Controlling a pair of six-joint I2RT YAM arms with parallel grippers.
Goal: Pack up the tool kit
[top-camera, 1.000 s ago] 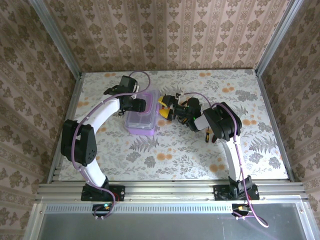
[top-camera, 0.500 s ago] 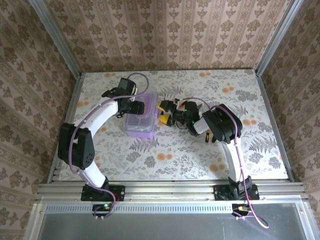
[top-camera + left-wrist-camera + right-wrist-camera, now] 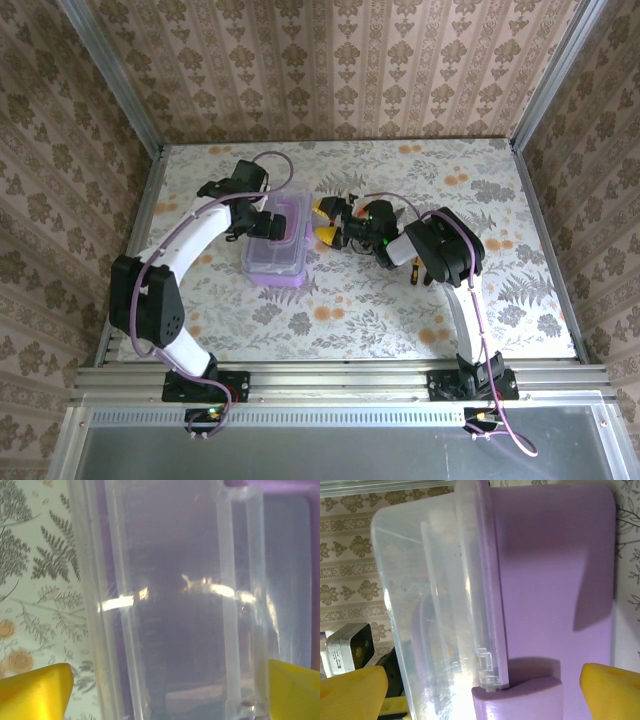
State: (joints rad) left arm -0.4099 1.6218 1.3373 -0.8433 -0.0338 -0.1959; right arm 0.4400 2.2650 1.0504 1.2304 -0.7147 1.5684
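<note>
The lilac tool kit case (image 3: 272,250) with its clear lid lies left of the table's middle. My left gripper (image 3: 268,224) hangs over its far left part. In the left wrist view the clear lid (image 3: 170,605) lies between that gripper's (image 3: 167,692) yellow fingertips (image 3: 35,690), which stand wide open. My right gripper (image 3: 325,221) sits against the case's right side, open. Its wrist view (image 3: 482,690) looks at the lilac base (image 3: 550,580), the lid edge (image 3: 470,580) and the purple handle (image 3: 520,700). One small orange-and-black screwdriver (image 3: 414,268) lies beside the right arm.
Patterned walls close in the table on three sides. A metal rail (image 3: 340,380) runs along the near edge. Bare floral tabletop (image 3: 340,310) stretches in front of the case and to the far right (image 3: 520,200).
The case has slid a little to the left and toward the near edge. The left gripper shifted left with it, and the right gripper stayed almost in place at the case's side.
</note>
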